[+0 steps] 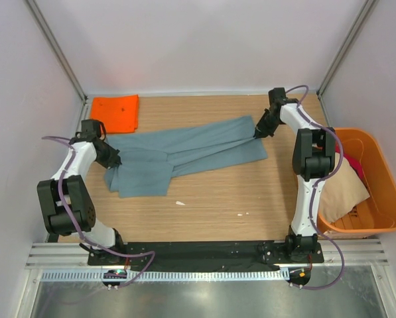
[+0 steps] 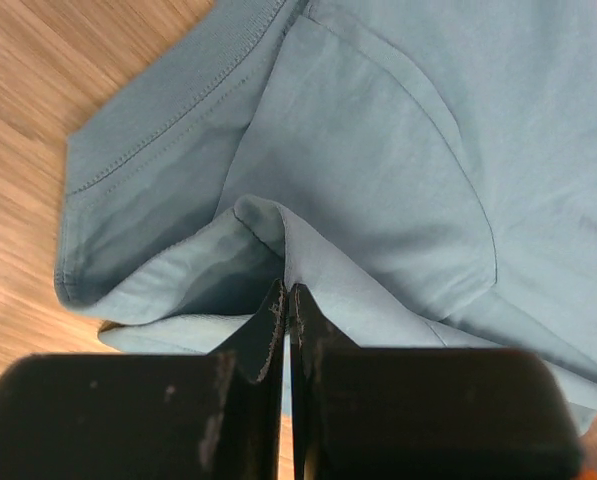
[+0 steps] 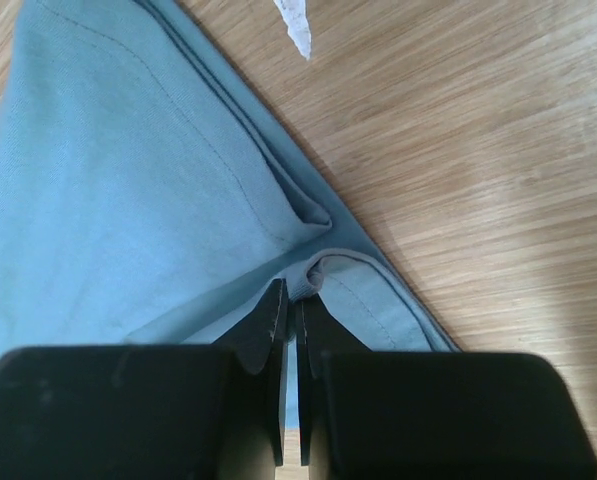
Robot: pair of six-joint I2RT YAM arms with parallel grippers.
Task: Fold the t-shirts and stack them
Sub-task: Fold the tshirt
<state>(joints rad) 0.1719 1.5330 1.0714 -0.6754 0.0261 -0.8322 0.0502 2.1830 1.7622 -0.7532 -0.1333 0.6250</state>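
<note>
the grey-blue shirt (image 1: 184, 152) lies stretched across the table (image 1: 217, 205), running from 9 o'clock to 1 o'clock in the top view and bunched wider at its 9 o'clock end. the left gripper (image 1: 113, 159) pinches a fold there, jaws almost closed on the cloth. the right gripper (image 1: 257, 131) pinches the hem corner at 1 o'clock likewise. an orange shirt (image 1: 115, 112) lies flat at 11 o'clock. a tub (image 1: 363, 227) at 4 o'clock holds a beige shirt (image 1: 347, 189) and a red shirt (image 1: 358, 167).

The large t-shirt (image 1: 184, 154) is dusty grey-blue, the folded t-shirt (image 1: 115, 112) bright orange (both plain).
</note>
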